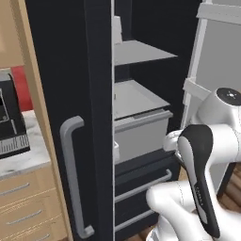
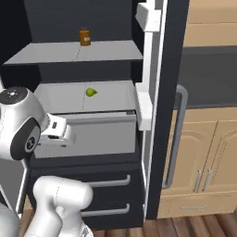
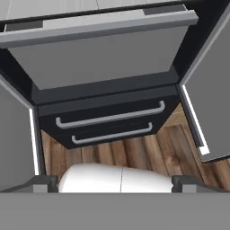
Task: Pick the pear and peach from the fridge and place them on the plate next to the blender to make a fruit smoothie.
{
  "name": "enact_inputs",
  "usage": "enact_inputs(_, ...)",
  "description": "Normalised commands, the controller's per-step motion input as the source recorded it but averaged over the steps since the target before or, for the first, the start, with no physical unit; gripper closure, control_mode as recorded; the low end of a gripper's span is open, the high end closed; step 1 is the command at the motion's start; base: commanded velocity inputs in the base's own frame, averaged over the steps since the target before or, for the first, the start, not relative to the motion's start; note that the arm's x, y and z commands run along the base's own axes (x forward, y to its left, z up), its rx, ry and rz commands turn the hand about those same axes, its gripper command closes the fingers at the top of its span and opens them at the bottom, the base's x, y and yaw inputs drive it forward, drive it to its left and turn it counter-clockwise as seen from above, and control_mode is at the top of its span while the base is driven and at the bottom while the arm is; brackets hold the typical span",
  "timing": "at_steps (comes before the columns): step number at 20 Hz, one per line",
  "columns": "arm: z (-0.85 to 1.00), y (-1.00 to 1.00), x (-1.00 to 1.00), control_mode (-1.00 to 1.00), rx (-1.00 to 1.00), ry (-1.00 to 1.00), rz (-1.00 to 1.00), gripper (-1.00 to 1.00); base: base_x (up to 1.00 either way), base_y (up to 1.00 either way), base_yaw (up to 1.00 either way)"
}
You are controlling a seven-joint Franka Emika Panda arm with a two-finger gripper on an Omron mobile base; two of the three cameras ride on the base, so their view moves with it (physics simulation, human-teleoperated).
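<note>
The fridge (image 2: 88, 152) stands open, the pear (image 2: 91, 92) on its middle shelf, a jar (image 2: 84, 37) seemingly above. The gripper's (image 3: 115, 183) fingers are wide apart, empty.

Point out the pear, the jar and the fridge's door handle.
pear (image 2: 91, 92), right base view, middle of the fruit.
jar (image 2: 84, 38), right base view, its orange body.
door handle (image 2: 176, 139), right base view, the bar's mid-length.

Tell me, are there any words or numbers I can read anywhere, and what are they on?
None can be read.
The jar on the fridge's upper shelf: label too small to tell.
The black appliance on the counter: pale marks on its front, too blurred to read.
</note>
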Motion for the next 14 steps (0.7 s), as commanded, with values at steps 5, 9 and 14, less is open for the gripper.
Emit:
enact_inputs(5, 0.0, 0.0, 0.0, 1.0, 0.0, 0.0, 0.0, -1.0, 0.49, -0.22, 0.16)
enact_inputs(9, 0.0, 0.0, 0.0, 1.0, 0.0, 0.0, 0.0, -1.0, 0.36, -0.25, 0.19)
enact_inputs(14, 0.0, 0.0, 0.0, 1.0, 0.0, 0.0, 0.0, -1.0, 0.22, -0.23, 0.17)
